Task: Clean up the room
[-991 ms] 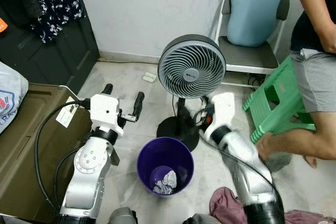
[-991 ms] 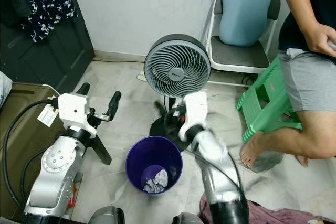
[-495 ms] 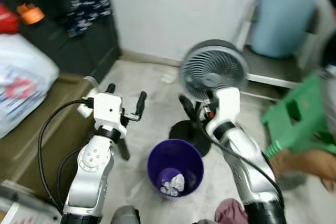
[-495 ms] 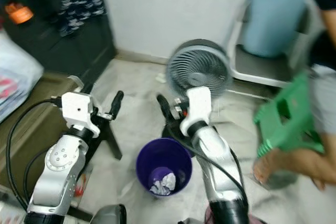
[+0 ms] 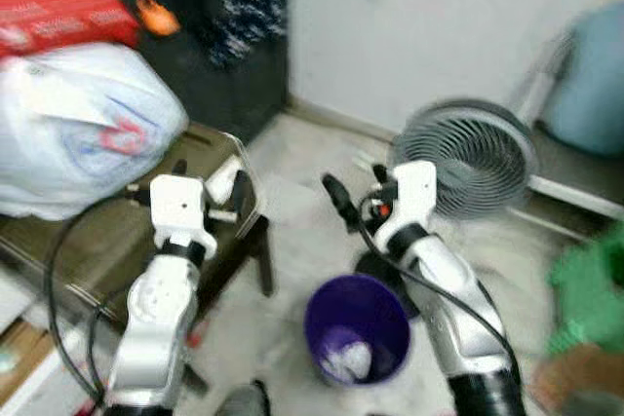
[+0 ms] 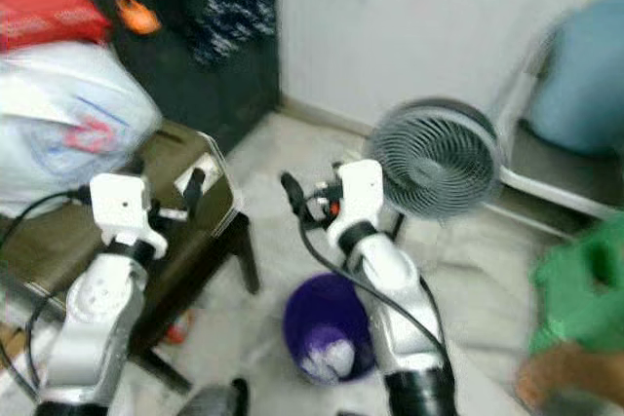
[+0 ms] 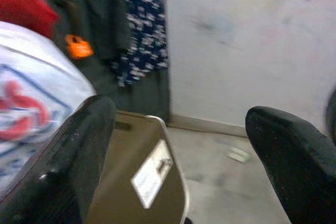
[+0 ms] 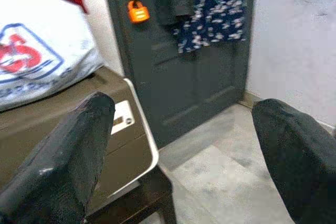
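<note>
Both grippers, left (image 7: 178, 145) and right (image 8: 181, 150), are held with fingers spread, empty, higher than the purple bin (image 5: 357, 328); views are blurred.

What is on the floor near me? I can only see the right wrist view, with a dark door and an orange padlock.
Observer: A round purple plastic bin stands on the floor, lower than the right gripper.
Operator: Is anything in it?
Observer: Yes, crumpled white scraps lie at its bottom.
Operator: What is next to it?
Observer: A round grey standing fan, just behind it, toward the wall.
</note>
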